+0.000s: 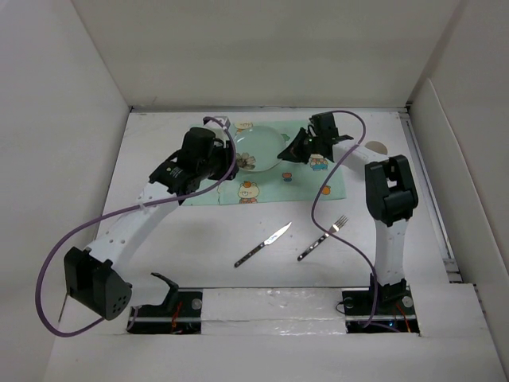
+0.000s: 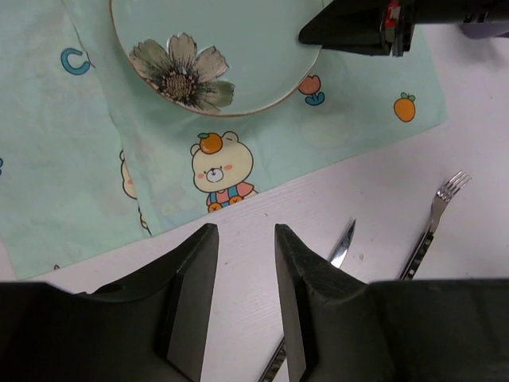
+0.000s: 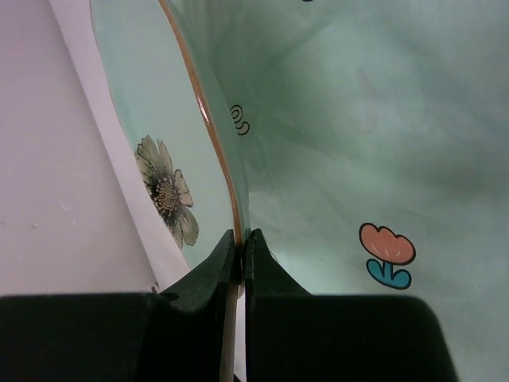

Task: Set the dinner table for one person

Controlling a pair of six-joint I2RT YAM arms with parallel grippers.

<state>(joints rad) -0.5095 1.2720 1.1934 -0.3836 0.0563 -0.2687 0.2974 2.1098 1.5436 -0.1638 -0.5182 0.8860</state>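
Fingertips of the right hand (image 3: 241, 236) sit closest to the lens. They are clenched on the gilt rim of the plate (image 3: 151, 111), one finger on each side of it. The placemat (image 3: 358, 143) lies beneath this hand and to its right.

Left hand (image 2: 244, 235): released, jaws part-way apart, nothing between them. It hangs over bare table (image 2: 334, 199). The placemat edge lies just ahead of its fingertips and the plate further ahead. The knife (image 2: 342, 243) and fork (image 2: 441, 203) lie on the table to the right of these fingertips, apart from each other and off the placemat.

Table: located directly under both hands and carrying every item but the plate. Judged rigid, heavy and fixed, so it is a receiving surface, not a grasp target. Its matte top probably offers some friction, so lift items rather than drag them.

Plate: judged stiff, glazed and therefore slippery, and liable to chip. The rim is the only available hold. A pinch at one edge leaves the weight hanging outboard, so expect tilt.

Knife and fork: thin, hard metal lying flat. Take each across the handle, with the fingers straddling it.
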